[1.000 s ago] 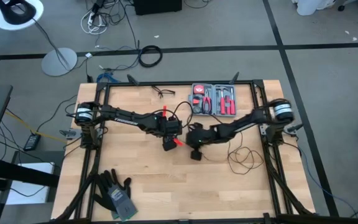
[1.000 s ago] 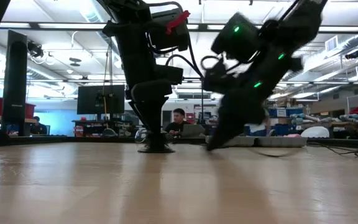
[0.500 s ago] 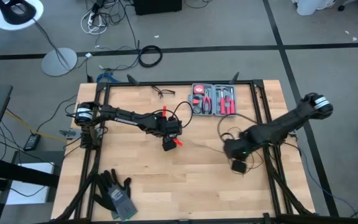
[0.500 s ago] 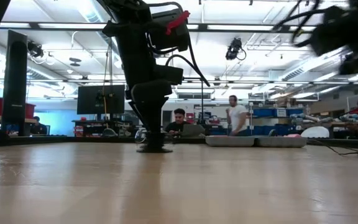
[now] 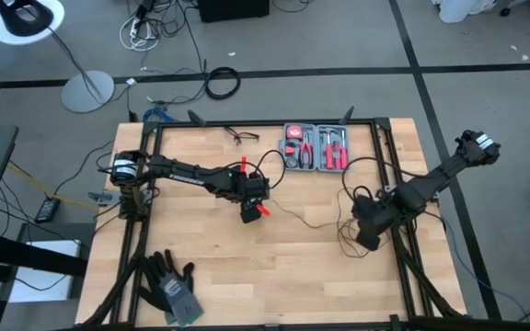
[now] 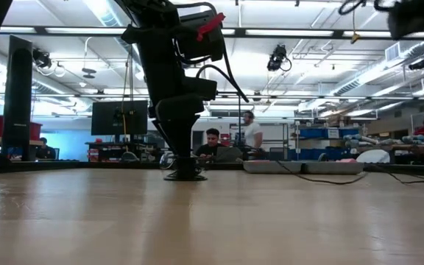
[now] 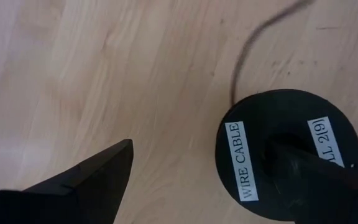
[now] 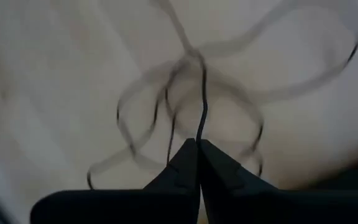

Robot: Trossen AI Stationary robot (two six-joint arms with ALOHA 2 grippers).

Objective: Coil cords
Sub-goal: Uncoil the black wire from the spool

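The high view looks straight down from well above, taking in the whole wooden surface, both arms and a band of floor around them. The low view sits at the level of the surface and faces level across it into the room behind, so near the boards that they fill its lower part; it shares the left arm with the high view. The left wrist view points down at the boards from very close, past the left gripper. The right wrist view also looks down from close by, past the right gripper, at loops of cord.
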